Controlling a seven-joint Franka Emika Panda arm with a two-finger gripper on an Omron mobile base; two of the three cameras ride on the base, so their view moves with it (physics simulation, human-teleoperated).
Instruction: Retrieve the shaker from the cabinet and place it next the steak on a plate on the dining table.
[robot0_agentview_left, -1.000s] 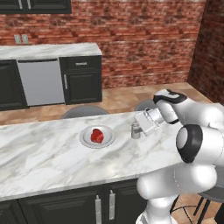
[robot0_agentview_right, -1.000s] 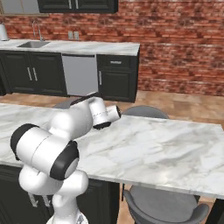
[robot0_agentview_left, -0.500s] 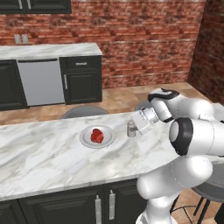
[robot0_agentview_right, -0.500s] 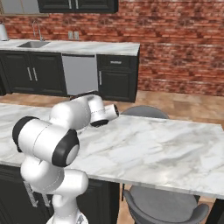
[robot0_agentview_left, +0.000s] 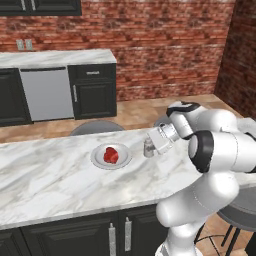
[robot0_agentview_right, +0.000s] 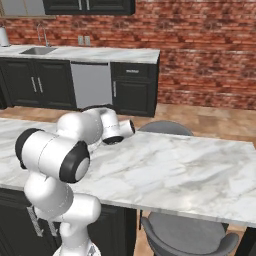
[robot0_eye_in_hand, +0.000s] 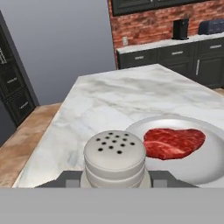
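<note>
A brick-walled kitchen with dark cabinets runs behind the marble table (robot0_agentview_left: 50, 180), where I work.

In the left base view the plate (robot0_agentview_left: 97, 161) sits mid-table with the steak (robot0_agentview_left: 111, 155) on it. The shaker (robot0_agentview_left: 148, 148) is upright just right of the plate, apart from its rim, with my gripper (robot0_agentview_left: 156, 145) right at it. It looks to be just above the marble, still being lowered.

In the right base view my own arm hides the plate and shaker; the table (robot0_agentview_right: 190, 170) stretches bare to the right, a grey chair (robot0_agentview_right: 190, 235) tucked at its near edge and another on the far side.

In the hand view the shaker (robot0_eye_in_hand: 114, 157) sits between my fingers (robot0_eye_in_hand: 70, 178), which flank its base; I judge I am grasping it, though contact is hard to confirm. The steak (robot0_eye_in_hand: 173, 142) and plate (robot0_eye_in_hand: 205, 168) lie just beyond to the right.

The placing step is in hand. Next I should lower the shaker onto the marble, let go, then draw back without tipping the shaker toward the plate.
</note>
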